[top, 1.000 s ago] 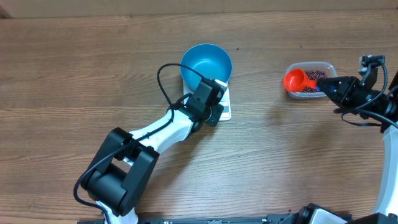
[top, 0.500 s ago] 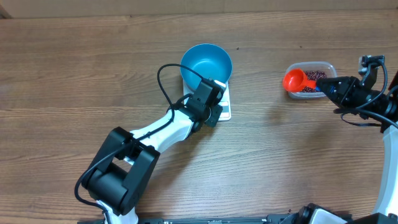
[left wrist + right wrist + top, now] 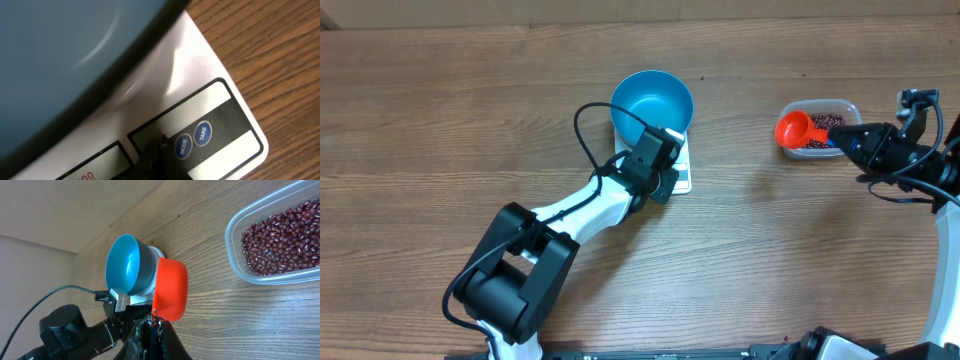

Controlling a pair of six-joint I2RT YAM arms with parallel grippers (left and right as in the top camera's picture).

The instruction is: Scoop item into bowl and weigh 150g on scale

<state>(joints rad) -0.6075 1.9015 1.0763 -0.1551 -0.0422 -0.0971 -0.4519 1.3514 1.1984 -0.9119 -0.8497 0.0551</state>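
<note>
Bowl: the round bright blue plastic bowl (image 3: 652, 100) is sitting on the small flat white rectangular scale (image 3: 683, 172), covering most of its platform.
Scale: it is lying at mid-table on the brown wooden table (image 3: 450, 110), with its grey button panel facing the left arm.
Left gripper: the left gripper (image 3: 159, 150) is holding its fingers pressed together with nothing between them, its dark tip reaching the panel just beside the round blue MODE button (image 3: 183, 146); the TARE button (image 3: 202, 133) is sitting next to that.
Right gripper: the right gripper (image 3: 840, 138) is clamping tight on the handle of an orange-red plastic scoop (image 3: 792, 128).
Scoop: its cup is hanging over the left end of the clear rounded-rectangular plastic tub (image 3: 856, 108).
Beans: the small dark red-brown beans (image 3: 280, 235) are lying heaped in that tub, well to the right of the bowl.
</note>
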